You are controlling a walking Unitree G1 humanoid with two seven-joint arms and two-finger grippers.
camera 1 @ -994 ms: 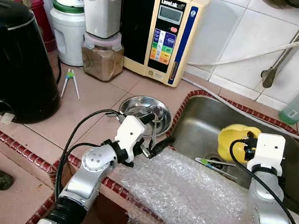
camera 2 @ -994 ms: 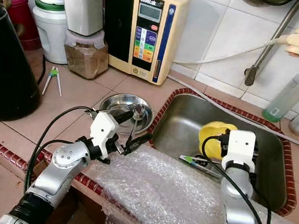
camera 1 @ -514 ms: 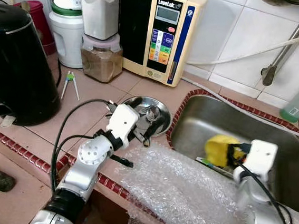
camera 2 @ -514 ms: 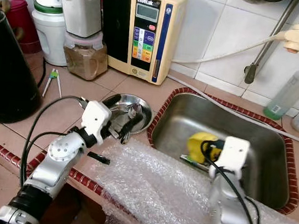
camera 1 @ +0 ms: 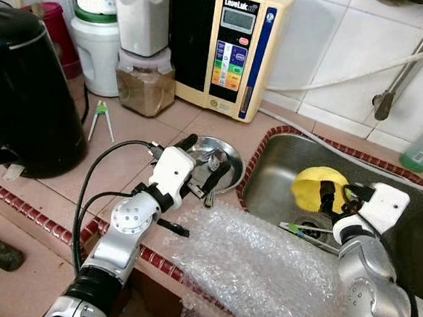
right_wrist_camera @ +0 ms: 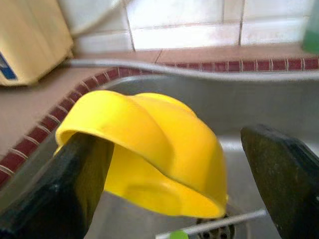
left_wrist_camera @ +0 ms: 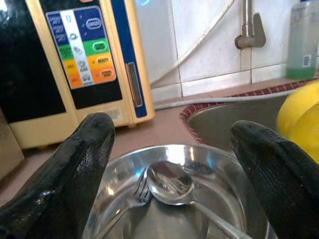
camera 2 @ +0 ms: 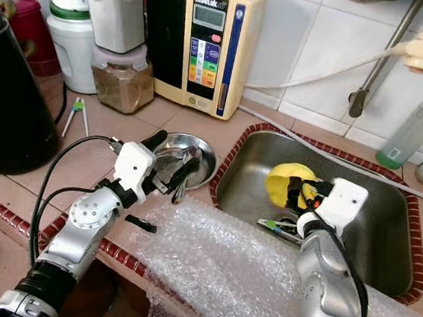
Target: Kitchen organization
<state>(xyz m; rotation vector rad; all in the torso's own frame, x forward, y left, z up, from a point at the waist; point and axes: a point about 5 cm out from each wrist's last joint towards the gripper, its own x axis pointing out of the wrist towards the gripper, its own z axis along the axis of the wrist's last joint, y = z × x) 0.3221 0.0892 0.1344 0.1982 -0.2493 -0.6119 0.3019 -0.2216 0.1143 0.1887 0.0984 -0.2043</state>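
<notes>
Two end effectors are at work here. The left end effector [camera 1: 205, 158] has its black fingers spread wide and holds nothing. It hangs just over a shiny steel bowl [camera 1: 234, 161] on the tiled surface [camera 1: 132, 169]. Inside the bowl, right between the fingers, lie a spoon [left_wrist_camera: 172, 181] and a fork [left_wrist_camera: 134, 196]. Past the bowl stands a cream water machine [camera 1: 237, 48] with coloured buttons. Off to this end effector's left are a jar of brown powder [camera 1: 144, 84] and a black kettle [camera 1: 23, 88].

The right end effector [camera 1: 335, 197] is down in the steel sink [camera 1: 277, 172]. One finger is tucked under the rim of a yellow bowl [camera 1: 310, 187] and the other finger stands apart from it. The yellow bowl is tipped up. Below it a green-tipped stick [camera 1: 302, 231] lies near the drain. Bubble wrap [camera 1: 260, 275] is spread in front of both arms.
</notes>
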